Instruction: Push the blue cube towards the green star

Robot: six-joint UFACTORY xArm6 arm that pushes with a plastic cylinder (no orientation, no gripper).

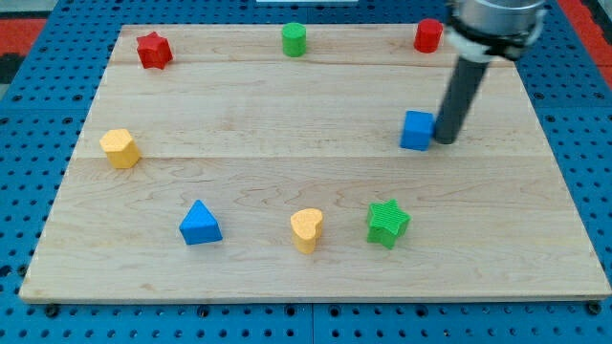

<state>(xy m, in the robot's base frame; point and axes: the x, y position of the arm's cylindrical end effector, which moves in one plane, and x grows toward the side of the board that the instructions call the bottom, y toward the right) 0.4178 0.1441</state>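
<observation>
A: Where's my tip [445, 140]?

B: Touching the small blue cube [417, 130] on its right side, upper right of the wooden bench [287, 105].

A: And the ridged green star [387, 223]?

B: Below the cube, slightly left. There are no jaws, only a rod.

I see a pale, smooth wooden board [316, 96] with visible grain. My rod [461, 96] looks matt dark.

Eight blocks sit on one wooden board [287, 96] — two per colour. Red: a star [153, 50] and a cylinder [427, 35]. Green: a cylinder [294, 39] and a star [387, 223]. Blue: a cube [417, 130] and a triangle [200, 224]. Yellow: a heart [306, 229] and one of unclear shape [120, 147] — plus one rod.
</observation>
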